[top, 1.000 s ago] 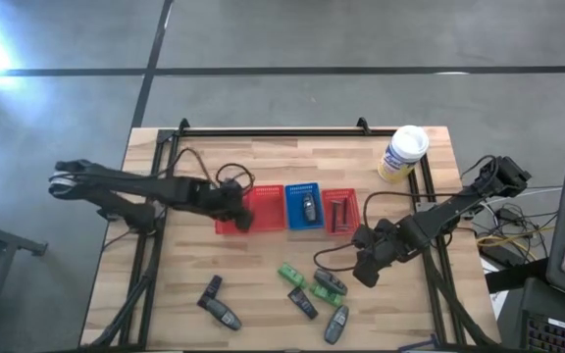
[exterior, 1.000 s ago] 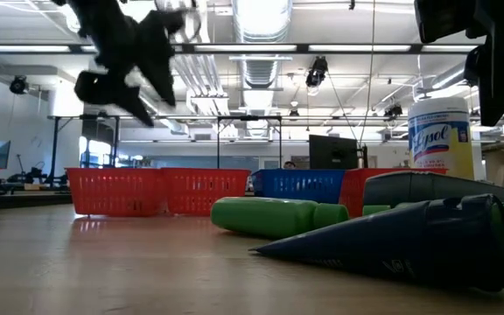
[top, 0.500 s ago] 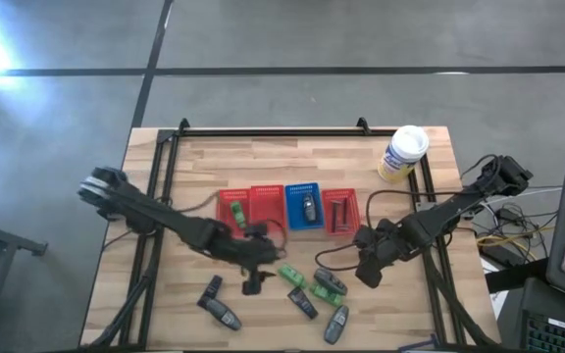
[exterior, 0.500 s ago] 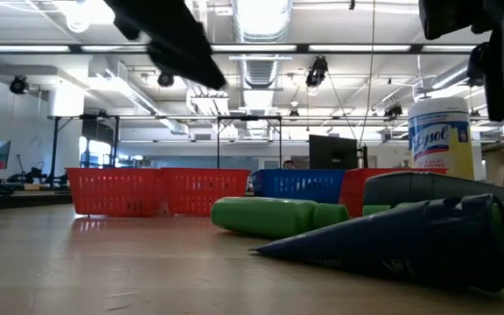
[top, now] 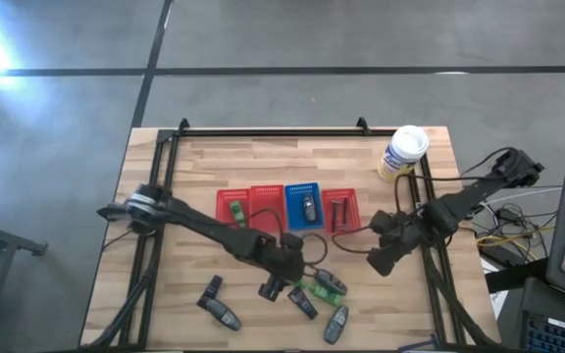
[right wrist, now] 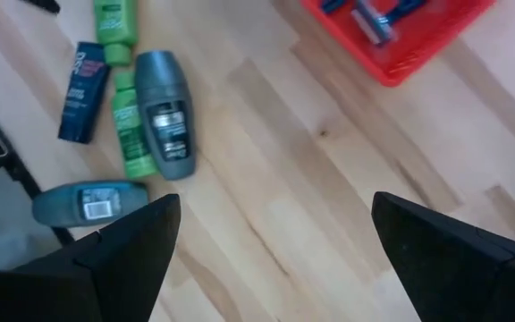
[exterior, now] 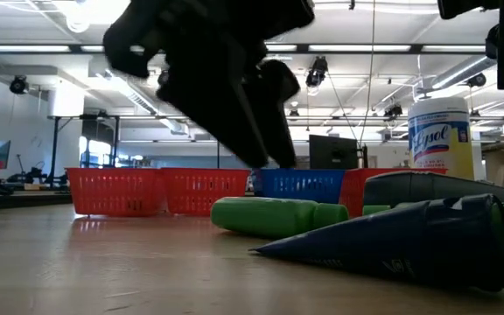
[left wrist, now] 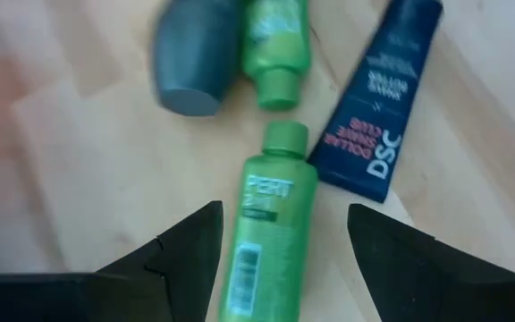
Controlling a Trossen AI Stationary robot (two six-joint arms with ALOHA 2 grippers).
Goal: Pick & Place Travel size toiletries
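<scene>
From above, the left tool (top: 275, 287) hangs low over the counter (top: 165, 294), right at the cluster of toiletries near the front edge. A green bottle (top: 300, 290) lies just beside it, with a grey oval bottle (top: 330, 284) and a dark tube (top: 302, 305) close by. Another grey bottle (top: 335, 325) sits nearest the front edge. Two more dark items (top: 218, 304) lie apart to the left, with bare wood around them. The row of red baskets (top: 248, 208) and the blue basket (top: 304, 206) stands mid-counter, a grey bottle inside the blue one. The right tool (top: 383, 257) hovers by the right edge, off the cluster.

Low down, the left tool fills the frame above the green bottle (exterior: 274, 216), not touching it.

Left wrist view: fingers (left wrist: 186, 259) spread wide, nothing held, the green bottle (left wrist: 269, 233) lying lengthwise in the gap between them. The dark tube (left wrist: 378, 107) angles just beside it.

Right wrist view: fingers (right wrist: 132, 246) wide apart, empty, open wood below. A red basket (right wrist: 401, 36) holds razors (right wrist: 369, 18).
</scene>
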